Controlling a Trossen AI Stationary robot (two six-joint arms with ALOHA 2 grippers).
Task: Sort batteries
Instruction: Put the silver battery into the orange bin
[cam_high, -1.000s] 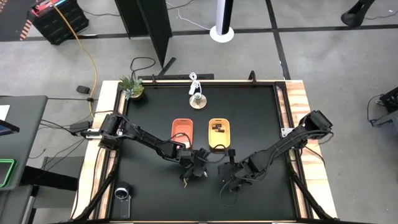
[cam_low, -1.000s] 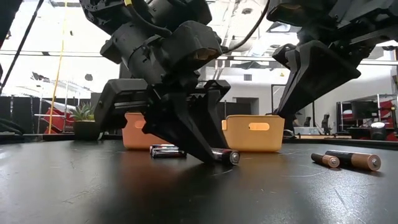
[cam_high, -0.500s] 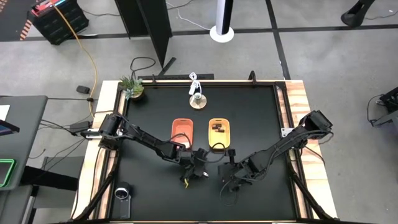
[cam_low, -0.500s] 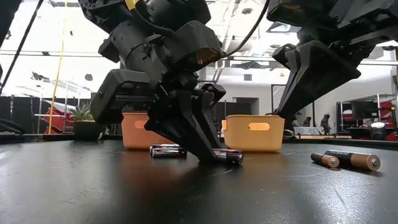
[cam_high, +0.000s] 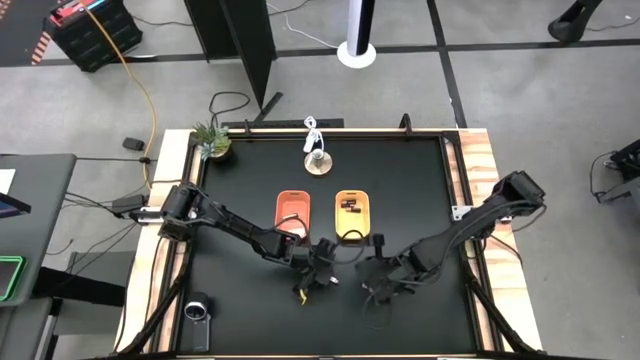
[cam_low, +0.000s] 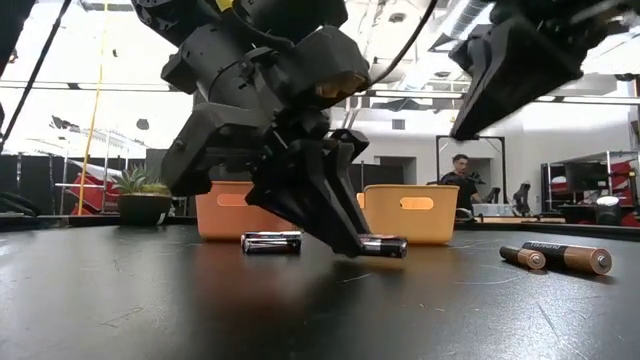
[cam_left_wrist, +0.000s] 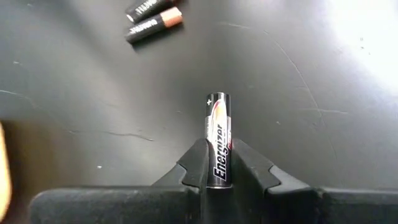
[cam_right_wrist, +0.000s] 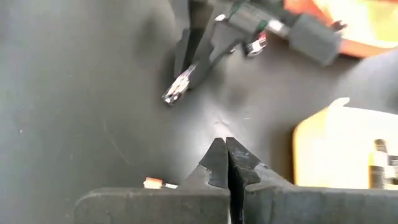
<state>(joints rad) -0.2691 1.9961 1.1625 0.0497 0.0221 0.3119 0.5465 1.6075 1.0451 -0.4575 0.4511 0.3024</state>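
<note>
- My left gripper (cam_left_wrist: 219, 163) pinches a silver-and-black battery (cam_left_wrist: 219, 140) by its lower half, the plus end sticking out past my fingertips; in the low view that same battery (cam_low: 384, 246) hangs level, just clear of the black table (cam_low: 320, 310); it is lifted, not resting.
- From above, my left gripper (cam_high: 318, 268) sits toward the table's front edge, just in front of the orange tray (cam_high: 293, 212) and the yellow tray (cam_high: 352, 214).
- My right gripper (cam_right_wrist: 226, 157) has its fingers pressed together and carries nothing; it is raised above the table beside the left one, in front of the yellow tray, rising and drawing away.
- Loose batteries left on the table: a silvery one (cam_low: 271, 241) lying in front of the orange tray, and two dark copper-ended ones (cam_low: 560, 257) side by side off toward the right edge; the yellow tray already holds at least two dark batteries (cam_high: 350, 207); I cannot tell what lies in the orange tray.
- Step in hand, as I judge it: the pick is done and the carry to a tray is starting.
- Next move, in my judgement: raise the battery above the tray rims; since dark copper-ended cells sit in the yellow tray, this silver one likely belongs in the orange; swing over it, lower inside the wall, then spread the fingers; the grip is short, so a tilt could let it slip.
</note>
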